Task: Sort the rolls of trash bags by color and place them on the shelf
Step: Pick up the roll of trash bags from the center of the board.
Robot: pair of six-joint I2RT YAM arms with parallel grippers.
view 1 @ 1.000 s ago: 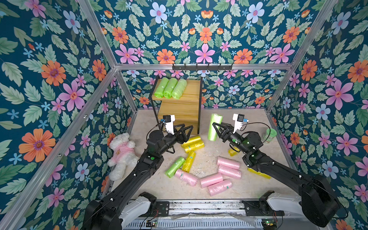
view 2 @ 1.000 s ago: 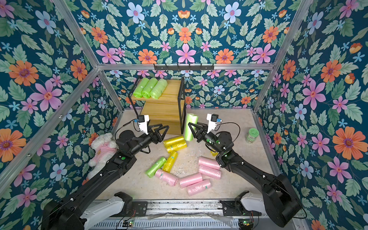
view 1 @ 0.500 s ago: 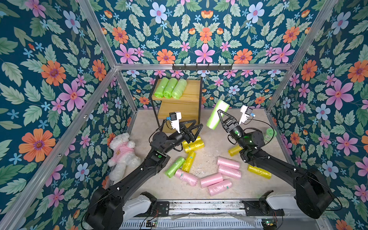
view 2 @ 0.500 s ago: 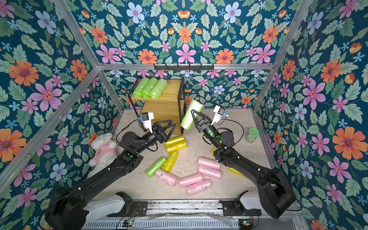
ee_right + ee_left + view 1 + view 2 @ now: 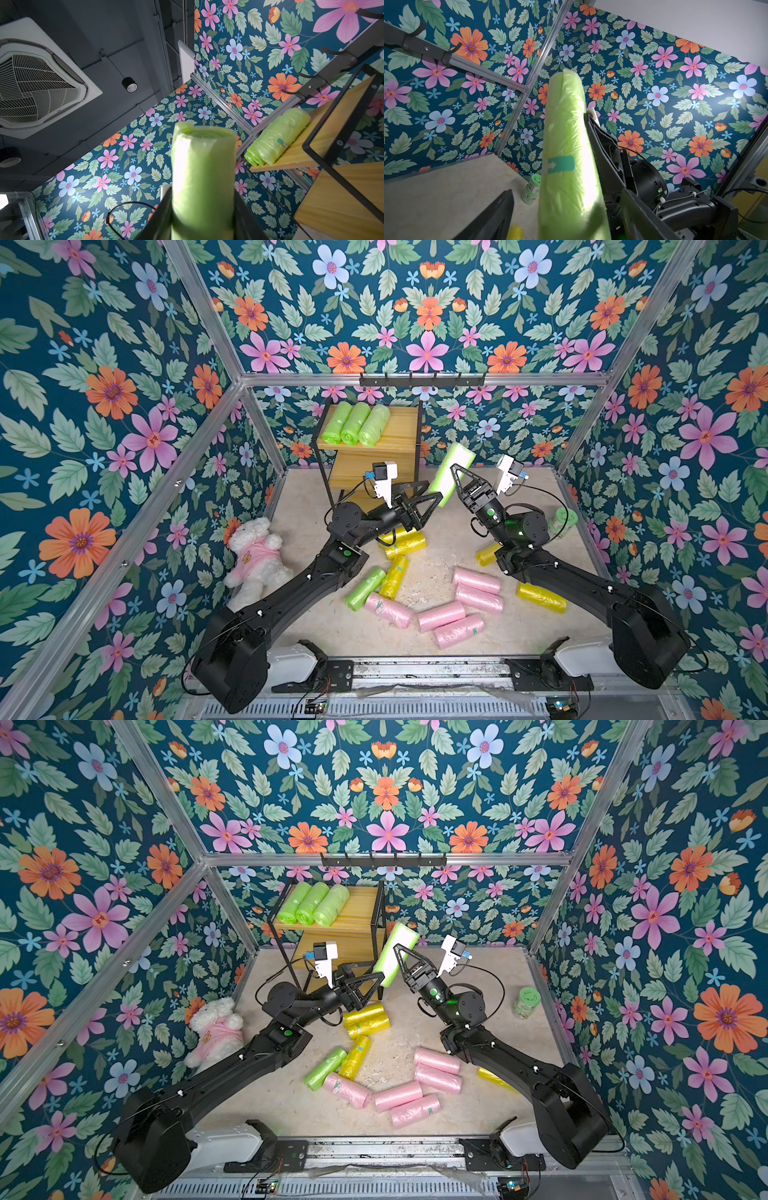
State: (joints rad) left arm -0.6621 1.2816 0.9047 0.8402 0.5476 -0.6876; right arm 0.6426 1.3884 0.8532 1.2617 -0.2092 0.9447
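My right gripper (image 5: 451,477) is shut on a lime green roll (image 5: 453,470) and holds it tilted in the air, just right of the shelf (image 5: 401,427). My left gripper (image 5: 434,494) is open, its fingers either side of that roll's lower end with a gap showing in the left wrist view (image 5: 566,218). Three green rolls (image 5: 357,428) lie side by side on the top board. On the floor lie several pink rolls (image 5: 440,614), several yellow rolls (image 5: 403,541) and one green roll (image 5: 365,589). The right wrist view shows the held roll (image 5: 203,176) between its fingers.
A white teddy bear in pink (image 5: 257,556) lies at the left wall. A small green-lidded jar (image 5: 563,522) stands by the right wall. A black hook rail (image 5: 422,379) runs along the back wall above the shelf.
The right gripper has lifted the green roll up and toward the shelf. The left gripper has swung right, opened wider and now straddles the roll's lower end.
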